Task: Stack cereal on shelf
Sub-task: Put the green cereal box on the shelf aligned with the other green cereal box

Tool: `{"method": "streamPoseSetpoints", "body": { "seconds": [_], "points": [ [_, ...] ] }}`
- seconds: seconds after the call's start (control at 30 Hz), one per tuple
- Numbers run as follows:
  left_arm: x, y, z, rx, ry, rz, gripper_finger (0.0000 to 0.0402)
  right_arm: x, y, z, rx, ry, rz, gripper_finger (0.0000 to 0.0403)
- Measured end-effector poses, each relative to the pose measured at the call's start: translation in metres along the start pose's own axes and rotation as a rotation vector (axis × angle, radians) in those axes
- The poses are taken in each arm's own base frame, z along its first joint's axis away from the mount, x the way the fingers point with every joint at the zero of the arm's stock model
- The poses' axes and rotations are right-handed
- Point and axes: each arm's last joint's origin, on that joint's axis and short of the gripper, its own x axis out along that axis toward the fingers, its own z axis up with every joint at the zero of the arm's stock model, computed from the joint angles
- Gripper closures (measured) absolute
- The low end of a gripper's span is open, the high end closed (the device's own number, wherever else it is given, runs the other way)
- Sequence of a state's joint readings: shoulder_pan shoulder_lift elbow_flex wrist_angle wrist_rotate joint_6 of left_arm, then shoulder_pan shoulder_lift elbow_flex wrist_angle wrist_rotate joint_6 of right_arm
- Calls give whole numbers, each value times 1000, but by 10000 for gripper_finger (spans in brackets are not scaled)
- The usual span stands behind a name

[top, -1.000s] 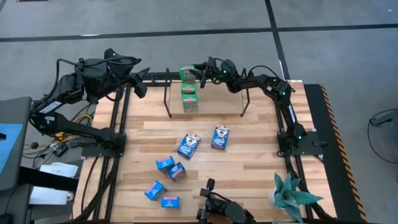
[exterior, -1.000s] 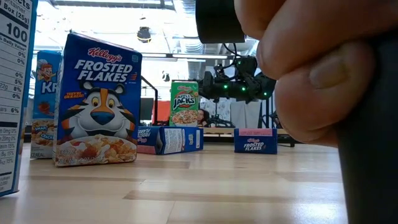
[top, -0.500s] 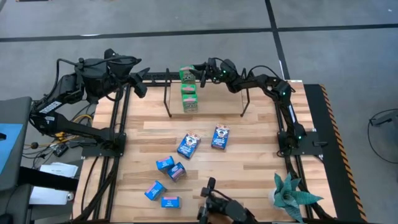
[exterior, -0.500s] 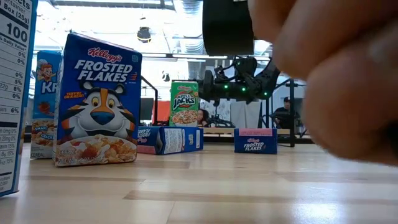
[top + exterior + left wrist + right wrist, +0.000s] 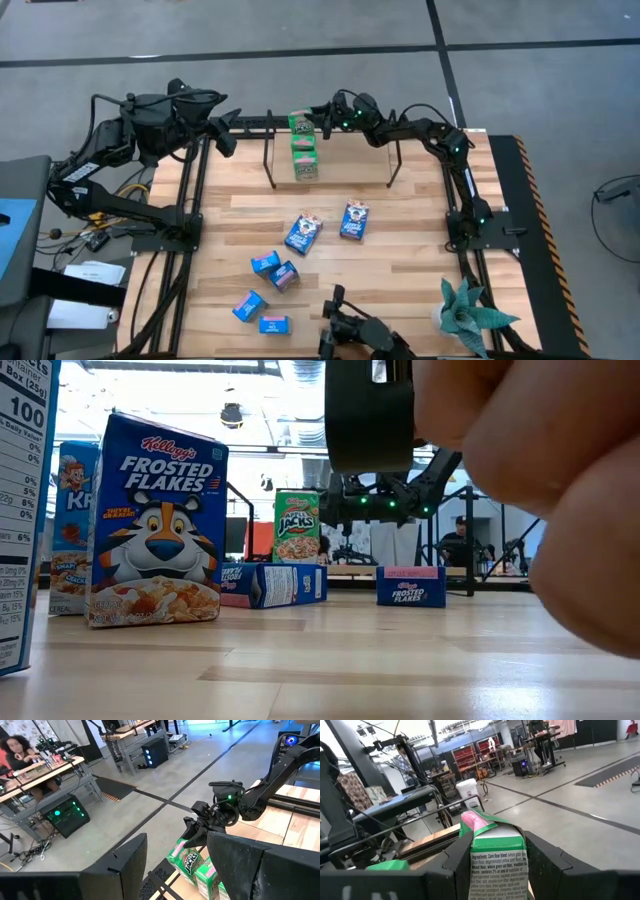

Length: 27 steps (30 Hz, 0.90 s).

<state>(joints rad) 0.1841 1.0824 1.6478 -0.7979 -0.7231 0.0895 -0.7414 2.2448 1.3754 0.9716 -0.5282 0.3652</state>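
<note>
Right gripper: at the far edge of the table, fingers closed on the top green box of the stack.
Green stack: on the shelf, left of centre.
Left gripper: idle at the far left corner, fingers partly apart, empty.
Blue boxes: loose on the table.
Hand: close to the low camera.

1. Shelf: light wooden board between black wire uprights, at the table's far edge.
2. Green cereal boxes: three in a row on the shelf's left part.
3. Dark blue boxes: two at table centre, picture fronts up.
4. Light blue boxes: four scattered nearer the front-left.
</note>
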Motion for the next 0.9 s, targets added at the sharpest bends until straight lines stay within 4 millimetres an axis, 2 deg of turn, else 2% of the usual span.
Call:
{"method": "streamPoseSetpoints", "body": {
  "seconds": [0.27,0.47,0.9],
  "points": [
    [0,0,0,0,0,0,203,0,0,0,-2,-2,0,228],
    [0,0,0,0,0,0,203,0,5,9,-246,48,169,228],
    [0,0,-1,-5,12,-1,203,1,1,10,-288,60,126,228]
  ]
}}
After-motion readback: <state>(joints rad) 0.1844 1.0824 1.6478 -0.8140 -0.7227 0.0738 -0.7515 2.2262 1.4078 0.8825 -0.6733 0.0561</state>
